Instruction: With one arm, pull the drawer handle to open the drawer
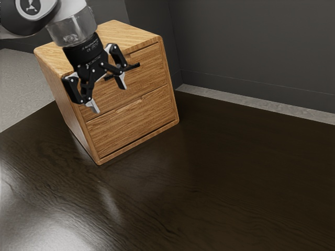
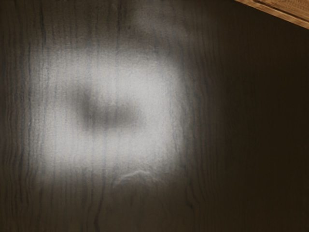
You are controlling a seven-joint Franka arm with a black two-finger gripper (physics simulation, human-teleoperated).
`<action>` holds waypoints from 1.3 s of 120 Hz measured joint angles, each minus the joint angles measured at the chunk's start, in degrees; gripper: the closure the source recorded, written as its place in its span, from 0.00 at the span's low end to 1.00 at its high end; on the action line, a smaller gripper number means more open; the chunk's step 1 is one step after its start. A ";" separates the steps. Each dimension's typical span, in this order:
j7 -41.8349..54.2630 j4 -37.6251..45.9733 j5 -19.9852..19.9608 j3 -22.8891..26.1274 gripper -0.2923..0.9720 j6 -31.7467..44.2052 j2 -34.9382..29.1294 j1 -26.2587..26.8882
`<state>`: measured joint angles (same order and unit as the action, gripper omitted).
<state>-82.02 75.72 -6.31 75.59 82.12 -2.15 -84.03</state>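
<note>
- The dark wood bench point(image 1: 235, 172) carries everything. The wrist view looks onto its bare surface point(image 2: 241, 145), where a pale patch of reflected light point(image 2: 111, 111) lies with a dim shadow in its middle.
- The light wooden cabinet point(image 1: 131, 35) stands at the far end of the bench, toward the exterior view's left. A sliver of its edge point(image 2: 280, 10) also shows in the wrist view, so the hand seems to hang just in front of it, over the bench.
- The upper drawer point(image 1: 149, 65) and the lower drawer point(image 1: 131, 125) both sit flush with the cabinet front, with no gap showing around either. Neither has been drawn out.
- The arm point(image 1: 73, 26) comes in from the exterior view's upper left and points down in front of the cabinet.
- The claw point(image 1: 109, 95) is spread wide and holds nothing. In the picture it lies across the upper drawer's front, its fingers point(image 1: 94, 107) reaching toward the seam between the two drawers. I cannot tell whether it touches the wood.
- The handles are a black bar on the upper drawer and a raised lip along the lower drawer's top edge: the upper handle point(image 1: 144, 50) and the lower handle point(image 1: 137, 101). Neither is gripped.
- By my judgement the task is at its start. Lining up on a handle, closing on it and the whole pull all remain to be done.
</note>
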 joint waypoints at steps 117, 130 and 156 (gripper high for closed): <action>-42.28 -7.26 -0.49 -6.48 0.26 3.20 -6.47 -2.60; -46.02 -5.24 -2.95 -7.10 0.26 3.25 -10.40 -3.97; -51.52 -7.87 -4.52 -8.15 0.25 2.54 -10.10 -5.74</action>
<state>-133.55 67.85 -10.83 67.43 84.67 -12.25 -89.77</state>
